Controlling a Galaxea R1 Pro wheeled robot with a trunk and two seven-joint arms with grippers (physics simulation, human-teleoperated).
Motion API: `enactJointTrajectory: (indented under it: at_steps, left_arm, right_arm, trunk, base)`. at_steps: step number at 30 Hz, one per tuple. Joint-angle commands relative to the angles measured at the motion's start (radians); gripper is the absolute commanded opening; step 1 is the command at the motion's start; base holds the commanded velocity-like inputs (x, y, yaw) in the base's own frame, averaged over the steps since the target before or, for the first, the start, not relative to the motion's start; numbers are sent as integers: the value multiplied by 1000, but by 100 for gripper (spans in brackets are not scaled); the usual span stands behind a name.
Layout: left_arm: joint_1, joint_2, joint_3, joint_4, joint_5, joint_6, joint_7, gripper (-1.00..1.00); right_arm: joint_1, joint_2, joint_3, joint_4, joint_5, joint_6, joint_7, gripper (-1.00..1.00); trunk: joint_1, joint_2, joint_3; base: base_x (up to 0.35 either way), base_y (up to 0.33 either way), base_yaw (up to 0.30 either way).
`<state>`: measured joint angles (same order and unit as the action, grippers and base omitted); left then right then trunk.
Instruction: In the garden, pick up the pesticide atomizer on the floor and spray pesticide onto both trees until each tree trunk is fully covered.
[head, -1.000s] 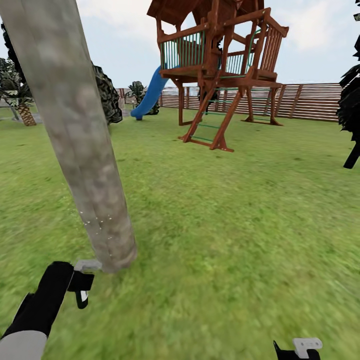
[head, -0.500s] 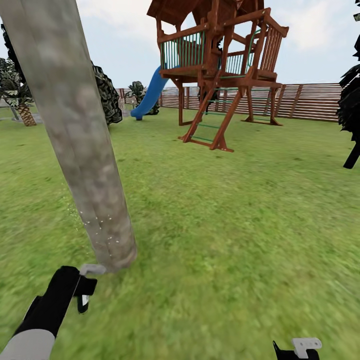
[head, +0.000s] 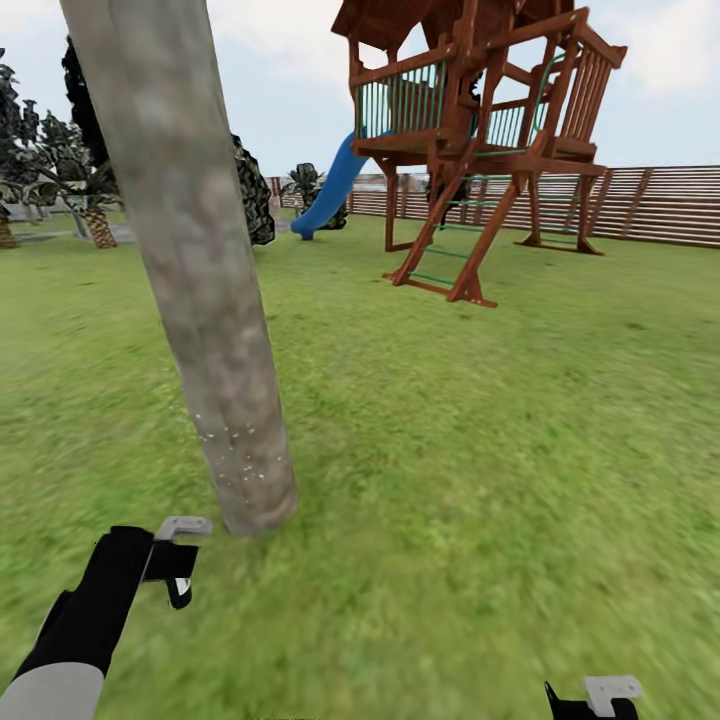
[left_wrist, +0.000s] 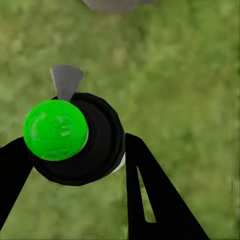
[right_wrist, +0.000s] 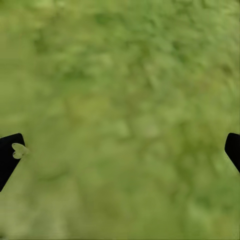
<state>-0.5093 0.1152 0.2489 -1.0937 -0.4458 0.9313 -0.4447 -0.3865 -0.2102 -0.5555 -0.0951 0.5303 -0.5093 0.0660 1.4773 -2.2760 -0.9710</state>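
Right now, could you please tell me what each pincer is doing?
Left pincer: shut on the atomizer, near the tree trunk.
Right pincer: open, empty, over the grass.

Tree trunk (head: 205, 300) left, play tower (head: 480, 130) behind right, fence (head: 650, 205) beyond.

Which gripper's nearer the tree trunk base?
Left. The left gripper, holding the atomizer, sits just beside the tree trunk base; the right gripper is far off across the grass.
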Motion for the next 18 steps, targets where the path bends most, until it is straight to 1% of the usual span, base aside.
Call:
enactJointTrajectory:
  at_steps: [1, 3, 8, 9, 11, 14, 17, 18]
  left_arm:
    - [0, 1, 0, -11, -6, -3, -14, -100]
    - [0, 3, -2, -18, -9, -5, -17, -100]
    - [0, 7, -7, -6, -15, -6, -16, -100]
    - [0, 7, -9, -6, -16, -6, -7, -100]
    - [0, 1, -16, -6, -15, -6, 47, -100]
    - [0, 1, -13, -12, -9, -5, 98, -100]
    - [0, -2, -12, -14, -8, -5, 109, -100]
    - [0, -3, -11, -16, -7, -5, 110, -100]
  right_arm:
    - [0, 0, 0, 0, 0, 0, 0, 100]
    - [0, 0, 0, 0, 0, 0, 0, 100]
    - [0, 0, 0, 0, 0, 0, 0, 100]
    - [0, 0, 0, 0, 0, 0, 0, 100]
    - [0, 0, 0, 0, 0, 0, 0, 100]
    - [0, 0, 0, 0, 0, 0, 0, 100]
    - [0, 0, 0, 0, -1, 0, 0, 100]
    - [0, 0, 0, 0, -1, 0, 0, 100]
  trunk:
    - [0, 0, 0]
    - [0, 0, 0]
    - [0, 0, 0]
    - [0, 0, 0]
    - [0, 0, 0]
    - [0, 0, 0]
    - [0, 0, 0]
    - [0, 0, 0]
  base:
    - [82, -99, 114]
    - [133, -182, 41]
    - [204, -193, 3]
    - [171, -227, 0]
    - [121, -253, 0]
    - [44, -268, 0]
    - [4, -275, 15]
    - [1, -277, 162]
